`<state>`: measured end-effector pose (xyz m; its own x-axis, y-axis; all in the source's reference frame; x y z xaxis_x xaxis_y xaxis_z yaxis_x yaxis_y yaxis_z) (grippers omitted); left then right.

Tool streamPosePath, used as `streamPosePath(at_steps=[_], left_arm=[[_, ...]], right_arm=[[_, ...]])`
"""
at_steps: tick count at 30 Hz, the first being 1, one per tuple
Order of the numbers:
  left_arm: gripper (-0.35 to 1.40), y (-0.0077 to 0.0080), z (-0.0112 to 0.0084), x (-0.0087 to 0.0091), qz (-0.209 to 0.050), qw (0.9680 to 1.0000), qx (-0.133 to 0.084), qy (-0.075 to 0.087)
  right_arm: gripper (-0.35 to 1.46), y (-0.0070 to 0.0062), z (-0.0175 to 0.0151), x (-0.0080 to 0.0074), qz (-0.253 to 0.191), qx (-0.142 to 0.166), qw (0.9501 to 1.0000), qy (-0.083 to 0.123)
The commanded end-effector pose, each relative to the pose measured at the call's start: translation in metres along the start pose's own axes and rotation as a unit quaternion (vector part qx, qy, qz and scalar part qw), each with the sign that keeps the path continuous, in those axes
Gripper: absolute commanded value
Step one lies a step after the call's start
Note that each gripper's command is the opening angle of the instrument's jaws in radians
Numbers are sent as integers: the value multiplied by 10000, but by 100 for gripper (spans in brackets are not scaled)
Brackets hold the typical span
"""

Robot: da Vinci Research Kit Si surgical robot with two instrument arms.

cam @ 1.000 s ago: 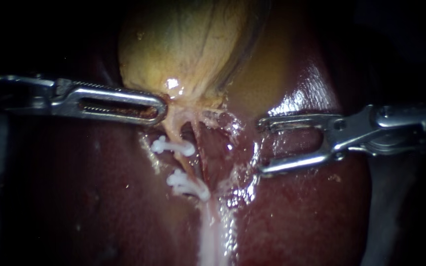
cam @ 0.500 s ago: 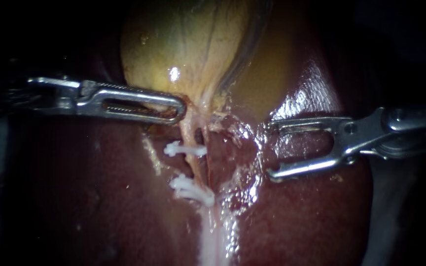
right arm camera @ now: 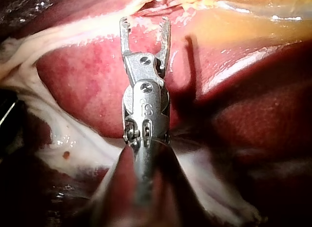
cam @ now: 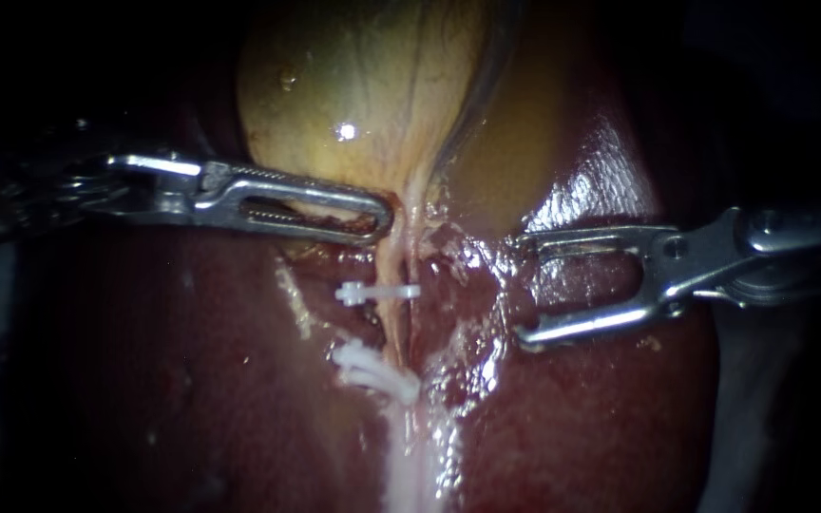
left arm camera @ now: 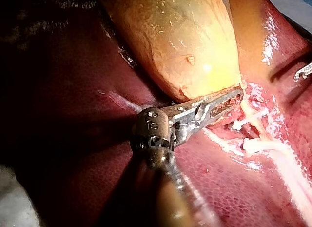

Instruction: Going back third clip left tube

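The yellow gallbladder (cam: 363,95) lies on the dark red liver (cam: 192,380). My left instrument (cam: 377,217) has its slotted jaws shut on the gallbladder's lower end, and the left wrist view shows the same hold (left arm camera: 234,97). A pale tube (cam: 397,318) runs down from there. One white clip (cam: 379,293) sits across it, and more white clips (cam: 374,370) sit lower down. My right instrument (cam: 525,287) holds its jaws open and empty to the right of the tube, clear of it. In the right wrist view (right arm camera: 145,23) those jaws hang over wet liver.
Glistening pale tissue (cam: 410,456) trails from the clips toward the lower edge. Shiny liver surface (cam: 601,180) rises behind the right instrument. The surroundings on both sides are dark.
My left instrument has moved to the right, carrying the gallbladder's lower end; the tube and upper clip shifted right with it. The right instrument drew back slightly to the right, then held still.
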<state>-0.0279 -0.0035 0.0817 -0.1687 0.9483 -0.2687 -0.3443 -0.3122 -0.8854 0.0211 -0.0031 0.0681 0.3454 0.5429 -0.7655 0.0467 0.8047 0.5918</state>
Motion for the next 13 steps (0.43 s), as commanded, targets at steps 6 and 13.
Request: streamPosePath(at_steps=[6,13], left_arm=[[-35,0,0,0,-2,10000,8,-2],[-35,1,-1,0,-2,10000,6,-3]], right_arm=[[49,0,0,1,1,0,10000,-6],[49,-1,0,1,2,0,10000,-6]])
